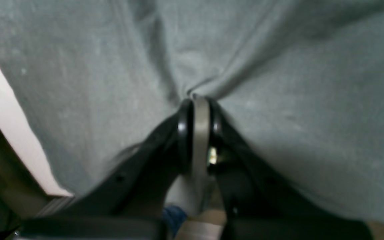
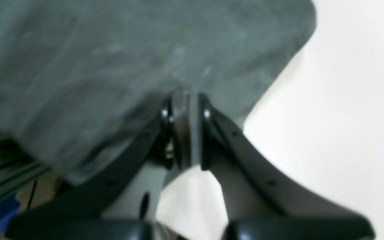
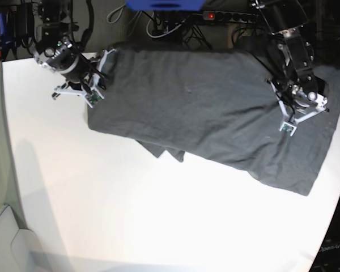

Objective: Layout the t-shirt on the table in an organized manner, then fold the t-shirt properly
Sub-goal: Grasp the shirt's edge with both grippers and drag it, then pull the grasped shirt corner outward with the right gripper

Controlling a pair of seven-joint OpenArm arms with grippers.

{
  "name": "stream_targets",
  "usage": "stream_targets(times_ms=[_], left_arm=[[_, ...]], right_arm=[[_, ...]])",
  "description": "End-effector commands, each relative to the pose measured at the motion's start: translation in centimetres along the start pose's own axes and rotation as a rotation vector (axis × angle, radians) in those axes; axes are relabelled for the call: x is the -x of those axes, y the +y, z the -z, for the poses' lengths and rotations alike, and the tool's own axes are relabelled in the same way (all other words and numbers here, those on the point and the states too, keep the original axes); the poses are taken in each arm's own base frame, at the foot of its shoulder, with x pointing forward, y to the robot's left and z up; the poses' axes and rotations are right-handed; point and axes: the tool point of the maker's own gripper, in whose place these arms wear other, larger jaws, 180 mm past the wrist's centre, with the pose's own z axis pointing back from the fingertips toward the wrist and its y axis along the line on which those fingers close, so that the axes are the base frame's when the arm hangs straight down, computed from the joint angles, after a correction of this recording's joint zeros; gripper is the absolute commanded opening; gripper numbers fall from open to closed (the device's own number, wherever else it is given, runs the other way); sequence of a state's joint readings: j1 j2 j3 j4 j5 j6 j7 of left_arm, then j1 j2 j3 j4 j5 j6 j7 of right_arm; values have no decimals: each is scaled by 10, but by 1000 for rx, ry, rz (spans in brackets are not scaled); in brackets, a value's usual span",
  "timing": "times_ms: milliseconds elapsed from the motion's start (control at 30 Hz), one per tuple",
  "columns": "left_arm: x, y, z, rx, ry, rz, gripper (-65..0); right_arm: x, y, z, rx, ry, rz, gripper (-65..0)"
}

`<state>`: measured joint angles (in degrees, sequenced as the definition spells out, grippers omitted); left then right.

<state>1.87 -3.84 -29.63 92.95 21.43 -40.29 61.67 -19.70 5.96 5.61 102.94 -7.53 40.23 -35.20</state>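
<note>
While the dark charcoal-grey short-sleeved cotton t-shirt point(image 3: 209, 113) takes up the far half of the big matt white tabletop with the curved edge point(image 3: 130, 215), the whole near half is just bare white, so plenty of room to work down there. The shirt is spread out wide across the back, reaching from the far left corner area almost to the right edge of the table. Its far edge runs right along the back of the table, and in the left wrist view the cloth seems to hang past the table edge there. The near hem runs on a slant, lower toward the right, and there's a small bunched flap of cloth poking out under it around the middle.

The left gripper point(image 1: 200, 100) is squeezed tight on a pinch of the shirt's fabric, with creases fanning out from the spot where the black fingers point(image 1: 183, 126) meet. It sits over the right side of the shirt in the base view.

The right gripper point(image 2: 185, 100) is at the shirt's other end, near the table's far left corner, also pinched together but empty, above the cloth near its edge. That view is blurry, but grey fabric sits below the fingertips.

No containers anywhere that I can see.
</note>
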Motion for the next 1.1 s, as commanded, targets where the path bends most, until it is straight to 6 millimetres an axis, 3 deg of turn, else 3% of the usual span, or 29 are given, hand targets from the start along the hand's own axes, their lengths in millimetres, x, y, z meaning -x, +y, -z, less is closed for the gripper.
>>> stream_targets(times_ms=[0,233,433,633,833,933,1067], left_arm=[[-18,16,-12,-49,-57,-7,-647],[-39,32,-30,-106,-127,-19,-647],[-21,7,3,0,-41,-17,-647],[-13,-3,18,49,2,-26,-647],[-15,-5,18,51,1,-22,-647],[-14,-5,19,53,3,-23,-647],[-13,-5,19,52,7,-26,-647]], right_arm=[[-5,-4,0,7,-21,4,-617],[0,-5,6,-1,-6,12,-617],[-3,-8,4,9,-13,6,-617],[-37,-35,-5,77,-88,-51,-604],[-88,-70,-6,152,-145,-91,-462],[-122,-73,12,131,-119,-154,-407],[-154,-74,40,90,-40,-247,-403]])
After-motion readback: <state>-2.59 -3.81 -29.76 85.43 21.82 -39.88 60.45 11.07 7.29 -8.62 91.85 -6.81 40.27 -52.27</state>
